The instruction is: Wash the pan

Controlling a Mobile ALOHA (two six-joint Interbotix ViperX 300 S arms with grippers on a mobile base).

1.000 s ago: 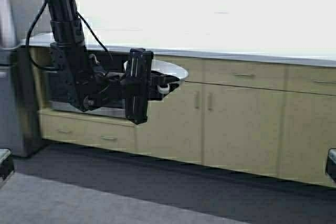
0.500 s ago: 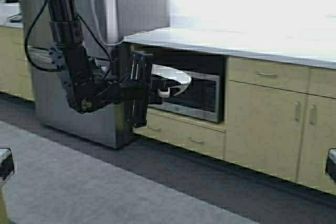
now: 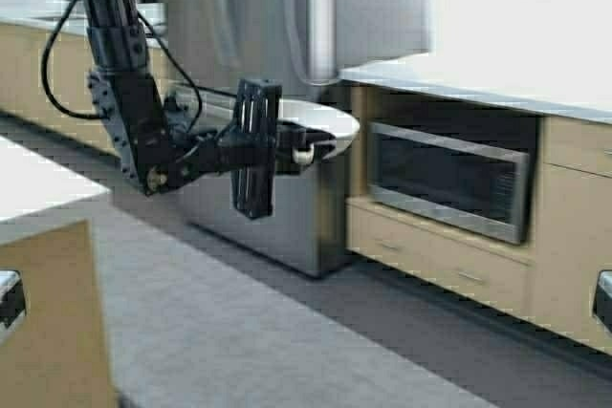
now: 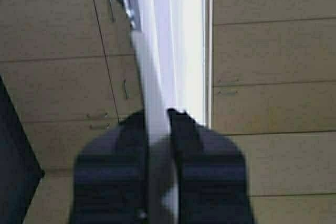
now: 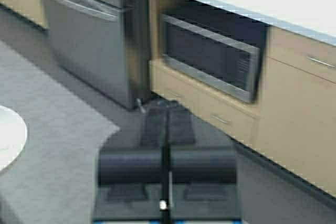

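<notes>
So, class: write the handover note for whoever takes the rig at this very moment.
Left tool: shut on the pan, gripping its rim and holding it in the air in front of the stainless appliance.
Right tool: shut, empty, low at the robot's right.
Done: pan picked up and in carry.
Left: no sink in view; find it, then wash the pan.

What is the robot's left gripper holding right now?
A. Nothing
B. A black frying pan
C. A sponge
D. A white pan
D: the left gripper is shut on the white pan, held in the air in front of the fridge; its fingers pinch the pan's edge.
</notes>
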